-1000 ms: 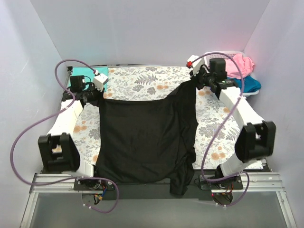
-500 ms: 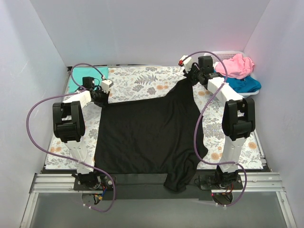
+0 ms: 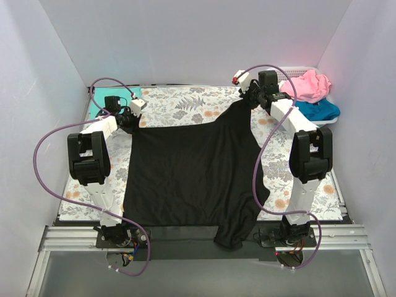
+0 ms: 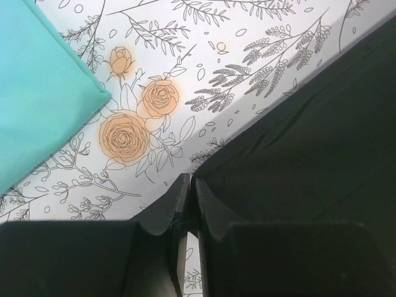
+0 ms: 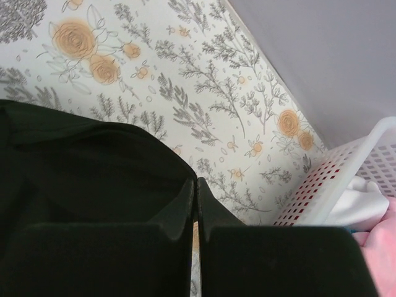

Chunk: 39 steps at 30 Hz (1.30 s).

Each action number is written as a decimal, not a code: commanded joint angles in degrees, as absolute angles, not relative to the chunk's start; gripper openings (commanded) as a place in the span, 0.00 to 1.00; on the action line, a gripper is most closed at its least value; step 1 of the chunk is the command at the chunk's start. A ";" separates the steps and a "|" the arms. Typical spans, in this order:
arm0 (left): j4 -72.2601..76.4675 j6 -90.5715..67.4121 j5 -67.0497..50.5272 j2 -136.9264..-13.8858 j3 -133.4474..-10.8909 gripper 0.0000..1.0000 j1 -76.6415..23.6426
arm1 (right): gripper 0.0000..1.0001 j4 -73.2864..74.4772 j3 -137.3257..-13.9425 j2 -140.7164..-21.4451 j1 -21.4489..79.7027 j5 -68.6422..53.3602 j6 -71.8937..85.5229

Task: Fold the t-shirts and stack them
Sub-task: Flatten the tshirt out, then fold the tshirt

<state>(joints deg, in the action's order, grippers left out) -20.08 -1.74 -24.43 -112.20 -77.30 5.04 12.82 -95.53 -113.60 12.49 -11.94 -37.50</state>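
Observation:
The black t-shirt [image 3: 192, 173] lies spread over the patterned table cloth, its near end hanging over the front edge. My left gripper [image 3: 128, 120] is shut on its far left corner [image 4: 260, 161]. My right gripper [image 3: 250, 99] is shut on its far right corner [image 5: 111, 167], lifted slightly. A folded mint-green t-shirt [image 3: 99, 106] lies at the far left, also in the left wrist view [image 4: 37, 93]. The pink t-shirt [image 3: 306, 85] and the bright blue t-shirt [image 3: 322, 110] lie in the white basket.
The white lattice basket [image 3: 296, 69] stands at the far right corner; its rim shows in the right wrist view [image 5: 346, 179]. The flower-patterned table cloth [image 3: 179, 105] covers the table. Walls close in on three sides. Purple cables loop off both arms.
Both grippers have pulled the shirt's far corners toward the back of the table over the last second, stretching the shirt flatter. Little moved in the last half second.

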 commanded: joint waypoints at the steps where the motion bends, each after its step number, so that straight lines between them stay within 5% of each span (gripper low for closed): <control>1: -19.07 2.81 -26.45 -108.90 -75.95 0.08 5.36 | 0.01 13.71 -91.69 -107.32 12.57 -12.13 -39.90; 39: -20.74 24.87 -29.44 -83.85 -49.57 0.02 7.21 | 0.01 29.79 -56.96 -73.48 19.42 -16.44 -35.95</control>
